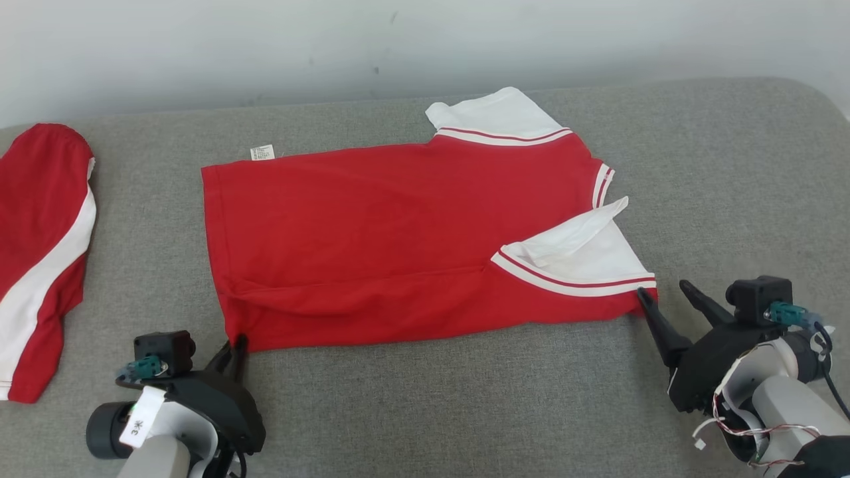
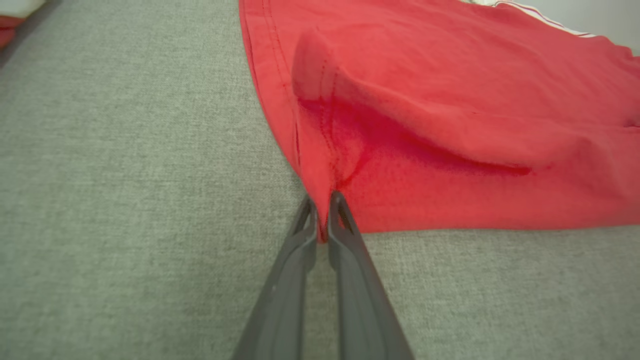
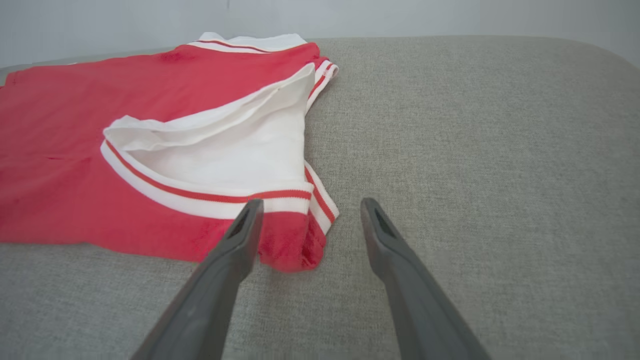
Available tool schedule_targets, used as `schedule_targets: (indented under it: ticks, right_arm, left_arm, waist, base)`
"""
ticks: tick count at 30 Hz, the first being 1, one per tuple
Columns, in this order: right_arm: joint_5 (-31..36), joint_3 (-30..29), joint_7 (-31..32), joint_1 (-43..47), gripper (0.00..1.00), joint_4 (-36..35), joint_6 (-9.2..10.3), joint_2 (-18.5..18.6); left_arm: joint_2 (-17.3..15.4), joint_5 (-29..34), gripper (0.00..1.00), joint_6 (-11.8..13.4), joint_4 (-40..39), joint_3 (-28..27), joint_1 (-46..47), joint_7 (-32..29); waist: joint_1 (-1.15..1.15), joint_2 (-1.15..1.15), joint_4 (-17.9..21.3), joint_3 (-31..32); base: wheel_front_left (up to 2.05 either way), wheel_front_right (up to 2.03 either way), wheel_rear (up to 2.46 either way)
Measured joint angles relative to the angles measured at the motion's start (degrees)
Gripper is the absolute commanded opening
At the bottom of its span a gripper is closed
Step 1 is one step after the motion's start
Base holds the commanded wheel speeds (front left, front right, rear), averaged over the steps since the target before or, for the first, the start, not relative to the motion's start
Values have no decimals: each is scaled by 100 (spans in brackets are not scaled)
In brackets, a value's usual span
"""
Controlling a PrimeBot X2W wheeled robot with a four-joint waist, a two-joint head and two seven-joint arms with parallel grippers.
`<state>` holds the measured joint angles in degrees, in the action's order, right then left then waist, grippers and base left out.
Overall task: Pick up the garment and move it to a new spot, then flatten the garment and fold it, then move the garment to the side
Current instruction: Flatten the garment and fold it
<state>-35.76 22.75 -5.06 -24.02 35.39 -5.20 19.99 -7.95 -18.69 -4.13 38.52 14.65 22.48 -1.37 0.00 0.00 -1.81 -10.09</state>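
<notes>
The grey woven fabric surface (image 1: 465,411) carries everything. The red short-sleeved shirt with white, red-striped sleeves (image 1: 372,239) lies spread across it, ahead of both claws, its near edge running from one claw to the other. It looks partly folded lengthwise, so I judge that the arms stand at the two near corners to take that edge for flattening or the next fold. A second red and white garment (image 1: 40,252) lies well off to the outer side of the left claw, apart from the work.

The left claw (image 1: 236,344) is clenched on the shirt's near hem corner. The right claw (image 1: 663,289) is spread wide and grasps nothing, with one fingertip touching the sleeve-side corner. A small white care label (image 1: 262,152) pokes out at the shirt's far edge, well ahead of the left claw.

The left wrist view adds what the head view cannot: the hem pinched between the fingertips and a raised ridge of cloth just ahead of them. The right wrist view shows the red corner lying between the open fingers, nearer one of them.
</notes>
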Motion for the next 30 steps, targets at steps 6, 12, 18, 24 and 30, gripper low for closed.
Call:
schedule_targets:
  ticks: [6,12,18,24,30]
  right_arm:
    - [-56,54,3,80,100,66,-34,-125]
    - [3,210,110,101,100,218,-1,-155]
    - [229,355,160,-26,10,356,75,-126]
    - [243,349,147,-65,0,411,100,-130]
    - [179,285,-7,16,0,482,65,-135]
  left_arm:
    - [78,0,0,-31,12,74,-3,49]
    - [143,1,0,-52,19,130,0,98]
    - [172,-1,0,-86,24,134,1,160]
    - [168,-12,0,-94,103,104,1,200]
    - [143,-54,0,-99,214,68,-75,276]
  waist:
    - [0,0,-67,28]
    - [0,0,-172,20]
    - [0,0,-242,-28]
    - [1,0,-247,-22]
    - [0,0,-215,133]
  base:
    - [0,0,0]
    - [0,0,0]
    - [0,0,0]
    - [0,0,0]
    - [0,0,0]
